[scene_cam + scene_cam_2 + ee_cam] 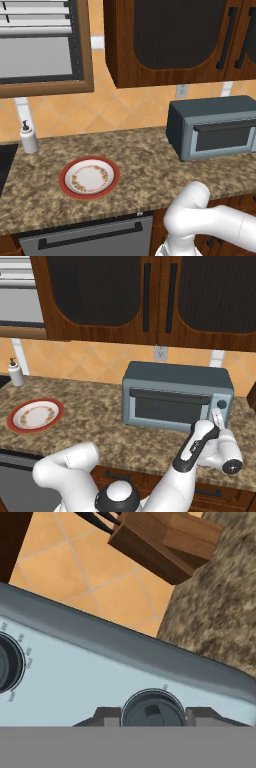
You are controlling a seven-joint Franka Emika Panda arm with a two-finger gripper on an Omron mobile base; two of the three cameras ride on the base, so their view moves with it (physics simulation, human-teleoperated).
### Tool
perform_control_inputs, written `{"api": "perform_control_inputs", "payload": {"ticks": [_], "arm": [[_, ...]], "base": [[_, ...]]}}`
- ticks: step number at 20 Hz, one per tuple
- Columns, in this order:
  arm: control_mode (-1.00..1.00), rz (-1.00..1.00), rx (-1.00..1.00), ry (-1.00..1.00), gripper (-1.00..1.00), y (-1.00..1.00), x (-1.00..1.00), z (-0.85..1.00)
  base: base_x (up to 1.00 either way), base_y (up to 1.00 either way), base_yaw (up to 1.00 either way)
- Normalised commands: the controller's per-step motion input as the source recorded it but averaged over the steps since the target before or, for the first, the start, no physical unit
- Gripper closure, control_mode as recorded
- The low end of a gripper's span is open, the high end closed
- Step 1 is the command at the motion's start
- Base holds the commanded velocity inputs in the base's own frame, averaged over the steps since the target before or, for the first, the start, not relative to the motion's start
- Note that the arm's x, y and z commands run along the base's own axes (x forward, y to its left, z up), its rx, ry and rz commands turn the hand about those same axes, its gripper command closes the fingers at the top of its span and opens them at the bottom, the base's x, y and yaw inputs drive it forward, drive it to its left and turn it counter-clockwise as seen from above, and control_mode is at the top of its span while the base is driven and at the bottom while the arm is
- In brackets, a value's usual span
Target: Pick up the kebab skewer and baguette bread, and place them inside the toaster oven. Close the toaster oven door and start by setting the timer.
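Arm bent low fwd, wrist at toaster oven (177,398) front; gripper (152,716) fingers clamped either side of timer knob (151,709), door (167,405) closed.

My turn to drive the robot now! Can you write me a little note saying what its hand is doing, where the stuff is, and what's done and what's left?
Gripper: fingers on both sides of a toaster oven knob, apparently gripping it.
Toaster oven door: closed.
Plate: bare on the counter; skewer and baguette are off it, presumably inside the oven, though the window doesn't show them.
Left: turn the knob to set the timer.
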Motion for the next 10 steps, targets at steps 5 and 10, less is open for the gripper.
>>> {"api": "perform_control_inputs", "payload": {"ticks": [5, 10], "arm": [[-1.0, -0.13, 0.1, 0.04, 1.0, 0.25, 0.0, 0.0], [-1.0, -0.14, 0.27, 0.09, 1.0, 0.3, 0.0, 0.03]], "base": [[0.0, 0.0, 0.0], [0.0, 0.0, 0.0]]}}
